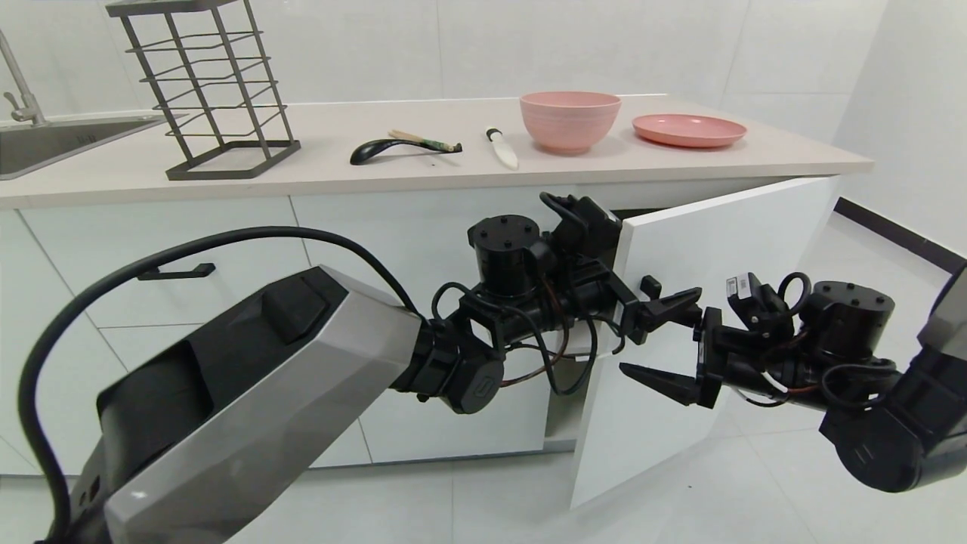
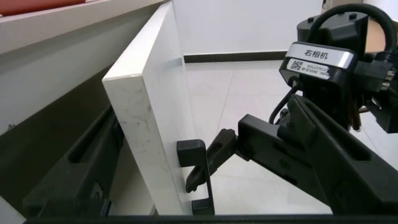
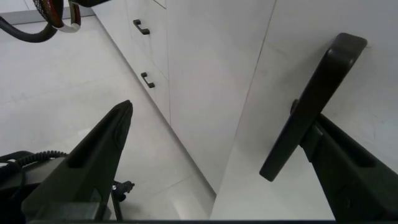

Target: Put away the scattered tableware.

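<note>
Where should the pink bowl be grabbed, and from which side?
Probably by the near rim of the bowl, coming down from above, one finger inside and one outside. It stands upright, mouth open, with a rounded flaring wall that looks hard to span. The knife and plate lie apart on either side.
</note>
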Motion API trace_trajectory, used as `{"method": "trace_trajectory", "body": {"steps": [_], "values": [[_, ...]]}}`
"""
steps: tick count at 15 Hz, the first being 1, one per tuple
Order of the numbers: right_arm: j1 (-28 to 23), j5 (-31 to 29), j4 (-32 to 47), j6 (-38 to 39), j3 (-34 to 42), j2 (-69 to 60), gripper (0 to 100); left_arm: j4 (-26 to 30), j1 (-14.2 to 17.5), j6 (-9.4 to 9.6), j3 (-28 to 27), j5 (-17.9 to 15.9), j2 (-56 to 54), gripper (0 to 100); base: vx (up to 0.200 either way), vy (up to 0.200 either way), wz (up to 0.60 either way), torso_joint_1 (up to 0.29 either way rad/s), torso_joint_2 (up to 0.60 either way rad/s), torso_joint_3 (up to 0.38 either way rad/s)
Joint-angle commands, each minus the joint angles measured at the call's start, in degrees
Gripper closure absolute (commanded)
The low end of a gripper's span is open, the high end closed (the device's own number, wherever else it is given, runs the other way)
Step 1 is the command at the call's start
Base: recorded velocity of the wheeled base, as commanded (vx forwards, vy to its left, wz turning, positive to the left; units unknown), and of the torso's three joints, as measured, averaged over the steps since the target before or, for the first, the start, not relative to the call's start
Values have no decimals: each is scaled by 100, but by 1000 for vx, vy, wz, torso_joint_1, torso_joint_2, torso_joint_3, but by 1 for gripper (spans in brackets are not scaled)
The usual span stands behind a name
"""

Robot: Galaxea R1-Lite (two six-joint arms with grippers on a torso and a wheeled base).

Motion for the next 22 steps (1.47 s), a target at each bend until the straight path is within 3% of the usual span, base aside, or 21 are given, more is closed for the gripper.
{"method": "trace_trajectory", "body": {"steps": [1,11,14,16,22], "values": [[-220,-145,-1,19,-8,101,0,19,-38,-1,17,-58,63,0,0,0,0,0,0,0],[-712,-136,-10,1,132,154,0,10,-143,-9,-1,-32,178,0,0,0,0,0,0,0],[-703,-145,-62,-25,703,-242,0,37,-187,-9,-1,3,213,0,0,0,0,0,0,0],[-738,-145,-89,-113,1204,-919,0,28,-249,-9,-18,240,301,0,0,0,0,0,0,0],[-1415,-145,-62,-368,2743,-2483,0,-7,-231,-1,-62,592,301,0,0,0,0,0,0,0]]}}
